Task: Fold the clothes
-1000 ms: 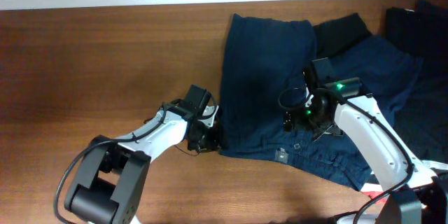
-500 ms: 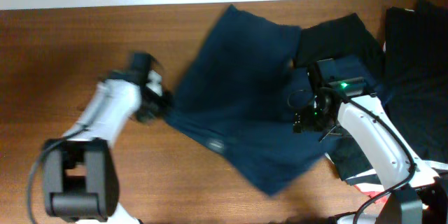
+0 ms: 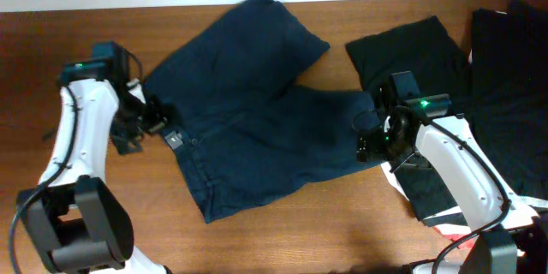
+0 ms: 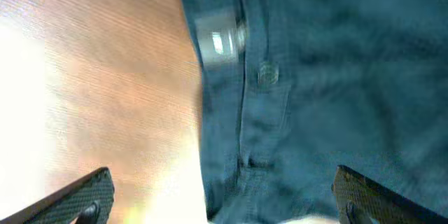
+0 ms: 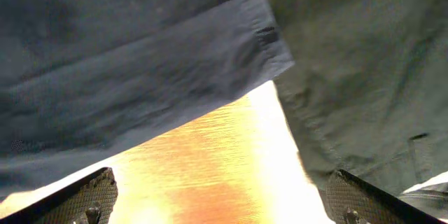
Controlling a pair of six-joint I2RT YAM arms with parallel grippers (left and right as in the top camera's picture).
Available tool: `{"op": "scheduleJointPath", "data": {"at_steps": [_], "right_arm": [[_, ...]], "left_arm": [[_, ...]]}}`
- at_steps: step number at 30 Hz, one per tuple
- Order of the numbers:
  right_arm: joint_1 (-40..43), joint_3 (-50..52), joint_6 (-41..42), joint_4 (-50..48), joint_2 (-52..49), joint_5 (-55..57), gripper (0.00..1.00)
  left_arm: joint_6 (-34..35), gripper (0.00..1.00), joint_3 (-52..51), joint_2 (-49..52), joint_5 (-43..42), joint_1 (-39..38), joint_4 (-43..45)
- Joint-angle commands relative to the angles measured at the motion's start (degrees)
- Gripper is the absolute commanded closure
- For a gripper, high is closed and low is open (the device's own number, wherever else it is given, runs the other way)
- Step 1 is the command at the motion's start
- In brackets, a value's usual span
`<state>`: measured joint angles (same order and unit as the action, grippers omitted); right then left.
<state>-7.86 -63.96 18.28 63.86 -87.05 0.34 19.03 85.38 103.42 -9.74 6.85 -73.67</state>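
Note:
The navy-blue shorts (image 3: 248, 120) lie spread across the middle of the wooden table, with one leg reaching toward the far edge. My left gripper (image 3: 147, 122) hovers open over the waistband's left end; in the left wrist view the left gripper (image 4: 222, 192) straddles the waistband edge, and the button (image 4: 267, 74) and a label (image 4: 220, 38) show. My right gripper (image 3: 370, 141) is open at the shorts' right hem. From the right wrist, the right gripper (image 5: 224, 196) is over bare wood between the navy hem (image 5: 126, 63) and a black garment (image 5: 357, 77).
Black garments lie at the back right (image 3: 411, 51) and along the right edge (image 3: 505, 77), and another lies under my right arm (image 3: 432, 193). A red-and-white item (image 3: 454, 233) peeks out at the bottom right. Bare wood (image 3: 257, 240) fills the table's front.
My left arm swung left, dragging the shorts off the black garments to the table's middle, then let go and opened. The right arm has hardly moved.

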Motion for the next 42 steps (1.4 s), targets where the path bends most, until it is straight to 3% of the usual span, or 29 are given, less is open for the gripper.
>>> {"op": "scheduleJointPath", "data": {"at_steps": [1, 7, 11, 16, 21, 25, 26, 27, 28, 29, 33, 38, 42], "right_arm": [[0.39, -0.87, 3.8, -0.15, 0.81, -3.82, 0.01], [0.39, -0.87, 4.76, -0.26, 0.74, -3.8, 0.01], [0.39, -0.87, 4.76, -0.15, 0.74, -3.8, 0.01], [0.39, -0.87, 4.76, -0.15, 0.74, -3.8, 0.01], [0.37, -0.87, 4.76, -1.27, 0.74, -5.99, 0.01], [0.33, -0.87, 4.76, -3.65, 0.57, -12.87, 0.01], [0.33, -0.87, 4.79, -3.85, 0.37, -14.01, 0.01], [0.33, -0.87, 4.81, -3.63, 0.11, -15.02, 0.01], [0.33, -0.74, 4.94, -3.19, 0.09, -16.2, 0.01], [0.33, -0.7, 4.52, -2.97, 0.09, -16.48, 0.01], [0.33, -0.52, 5.51, -2.21, 0.09, -16.46, 0.02], [-0.9, 2.97, 23.12, -0.46, 0.11, -19.34, 0.01], [-5.44, 6.47, 34.91, -1.33, 0.11, -21.38, 0.01]], "left_arm": [[-0.63, 0.03, -8.57, -0.13, -5.99, -5.33, 1.25], [4.39, 0.11, -23.65, -0.13, -7.17, -11.78, 9.4], [6.47, 0.5, -30.84, -0.13, -6.95, -13.38, 20.17], [6.47, 1.0, -31.43, -0.13, -0.48, -12.61, 22.97], [6.43, 1.0, -24.92, -0.13, 6.73, -2.16, 21.99], [6.38, 0.99, -17.07, -0.13, 6.62, 5.73, 21.64], [5.57, 0.92, -15.13, -0.13, 4.63, 6.91, 20.63], [3.56, 0.48, -13.73, -0.13, 1.27, 7.54, 18.62], [2.99, 0.13, -13.25, -0.13, -0.15, 7.56, 14.8], [2.99, 0.04, -13.29, -0.13, 0.83, 7.41, 9.09], [4.76, 0.03, -13.44, -0.13, 3.89, 7.48, 1.42], [14.67, 0.05, -18.93, -0.52, 5.9, 7.48, 4.5], [24.98, 0.06, -22.88, -0.52, 14.1, 7.48, 8.41]]}}
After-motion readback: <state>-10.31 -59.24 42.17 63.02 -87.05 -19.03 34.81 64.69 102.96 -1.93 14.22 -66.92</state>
